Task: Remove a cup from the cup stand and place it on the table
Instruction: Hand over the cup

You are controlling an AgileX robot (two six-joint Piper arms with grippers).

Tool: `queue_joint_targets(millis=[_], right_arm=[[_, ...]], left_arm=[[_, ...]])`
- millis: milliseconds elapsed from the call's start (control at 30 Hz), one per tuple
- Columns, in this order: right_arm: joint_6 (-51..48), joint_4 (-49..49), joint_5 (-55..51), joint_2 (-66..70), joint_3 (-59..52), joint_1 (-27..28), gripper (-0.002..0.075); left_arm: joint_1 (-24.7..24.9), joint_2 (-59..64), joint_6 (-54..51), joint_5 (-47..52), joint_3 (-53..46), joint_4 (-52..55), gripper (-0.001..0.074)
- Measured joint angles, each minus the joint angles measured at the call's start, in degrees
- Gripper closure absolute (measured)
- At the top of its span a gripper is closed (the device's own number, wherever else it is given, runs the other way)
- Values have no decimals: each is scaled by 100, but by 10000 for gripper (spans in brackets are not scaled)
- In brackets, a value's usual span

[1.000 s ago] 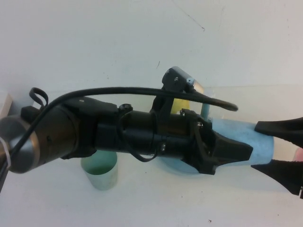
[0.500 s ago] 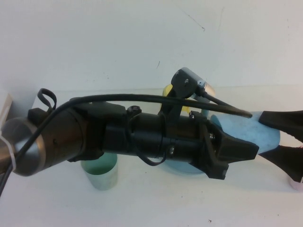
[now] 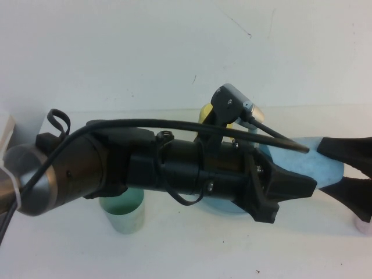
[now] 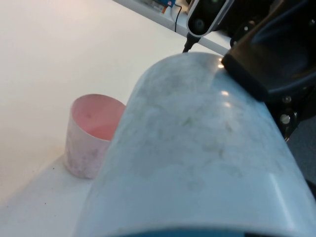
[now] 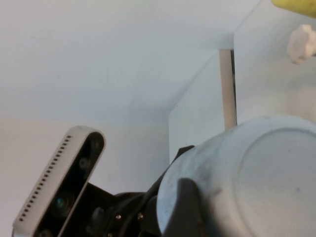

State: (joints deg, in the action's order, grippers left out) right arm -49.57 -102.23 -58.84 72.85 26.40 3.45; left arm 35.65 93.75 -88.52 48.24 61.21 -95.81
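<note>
Fingers of the left gripper (image 3: 305,186) pinch the wall of the cup (image 3: 325,164), holding it on its side in the air, off the cup stand (image 3: 224,204), whose blue base shows under the left arm; that tilt suits lifting it off a peg. Facing it from the right edge, the right gripper (image 3: 360,174) spreads its 2 fingers around the cup's far end, perhaps for a handover. A pink cup (image 4: 91,133) stands upright on the table (image 3: 174,250).
</note>
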Motion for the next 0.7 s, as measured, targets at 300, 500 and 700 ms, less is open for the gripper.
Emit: queue_joint_targets(millis=[300,500,700], right_arm=[[-89,0,-22,0,0,0,171],[-475,0,-132,0,0,24,171],[-1260,319,-464,0,0,-10,67]], left_arm=[[0,0,-75,10,0,0,702],[0,0,-142,33,0,33,702],[10,0,-197,185,48,5,705]])
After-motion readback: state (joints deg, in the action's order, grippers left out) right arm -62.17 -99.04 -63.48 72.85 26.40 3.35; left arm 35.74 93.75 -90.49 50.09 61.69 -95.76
